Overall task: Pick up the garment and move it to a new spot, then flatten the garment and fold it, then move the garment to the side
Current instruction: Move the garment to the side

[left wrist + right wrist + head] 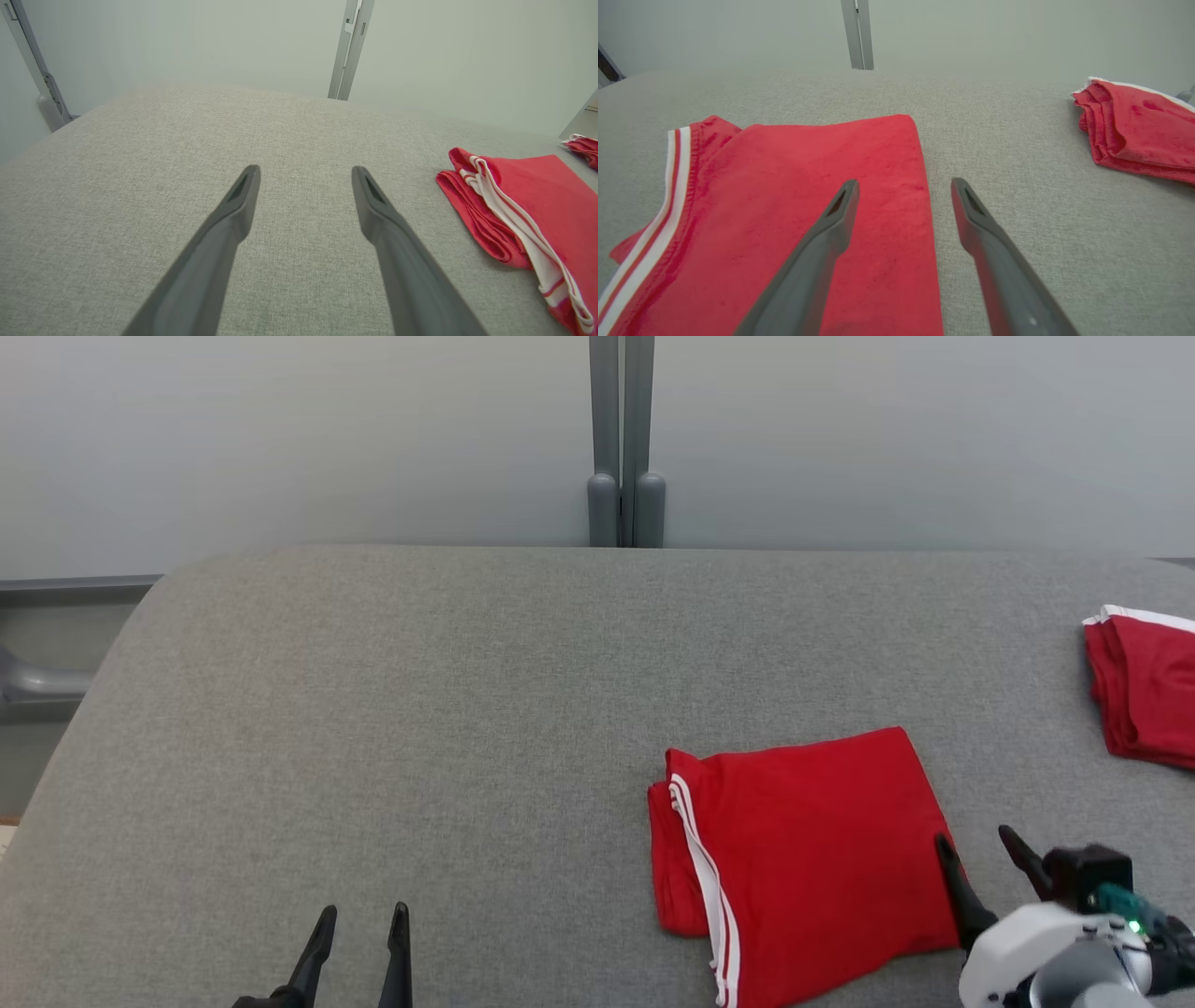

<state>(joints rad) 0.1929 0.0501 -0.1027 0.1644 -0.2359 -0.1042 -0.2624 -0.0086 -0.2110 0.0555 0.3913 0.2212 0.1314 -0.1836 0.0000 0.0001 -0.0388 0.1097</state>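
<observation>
The garment [803, 859] is red with white stripes along one edge, folded into a flat rectangle on the grey table [448, 709] at the lower right. It also shows in the left wrist view as the garment [537, 210] and in the right wrist view as the garment [808, 210]. My right gripper [976, 838] stands open at its right edge, one finger over the cloth, the other over bare table, holding nothing. My left gripper [362, 919] is open over bare table at the lower left, well apart from the garment.
A second folded red garment [1144, 686] lies at the table's far right edge, also seen as the second garment [1139, 126]. A grey post [624, 439] stands behind the table against a pale wall. The table's left edge curves down at the left.
</observation>
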